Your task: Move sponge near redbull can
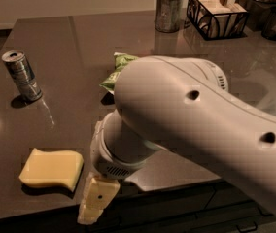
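Note:
The pale yellow sponge lies flat on the dark table near the front left edge. The redbull can stands upright at the far left, well behind the sponge. My gripper hangs at the end of the big white arm, just to the right of the sponge at the table's front edge, pointing down. It holds nothing that I can see. The arm fills the middle and right of the view.
A green chip bag lies mid-table, mostly hidden behind the arm. A metal cup with white-tipped sticks and a black wire basket stand at the back. The table's front edge runs just below the sponge.

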Available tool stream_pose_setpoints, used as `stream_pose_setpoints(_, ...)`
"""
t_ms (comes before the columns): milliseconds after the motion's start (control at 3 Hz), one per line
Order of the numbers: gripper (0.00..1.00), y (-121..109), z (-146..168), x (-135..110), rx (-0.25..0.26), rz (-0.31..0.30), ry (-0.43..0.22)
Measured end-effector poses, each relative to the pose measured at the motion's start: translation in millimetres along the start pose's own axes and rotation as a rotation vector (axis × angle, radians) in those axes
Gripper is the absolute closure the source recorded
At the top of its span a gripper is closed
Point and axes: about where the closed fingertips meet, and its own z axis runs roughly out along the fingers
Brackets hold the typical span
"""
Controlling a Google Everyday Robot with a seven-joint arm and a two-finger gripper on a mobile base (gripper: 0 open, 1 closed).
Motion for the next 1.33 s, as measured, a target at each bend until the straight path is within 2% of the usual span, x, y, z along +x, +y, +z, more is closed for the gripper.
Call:
stream_pose_setpoints(667, 0.0, -2, 3, -4, 0.004, 0.001, -0.017)
stream_pose_setpoints(1333, 0.0, -4, 21, -22, -0.011, 0.009, -0.065)
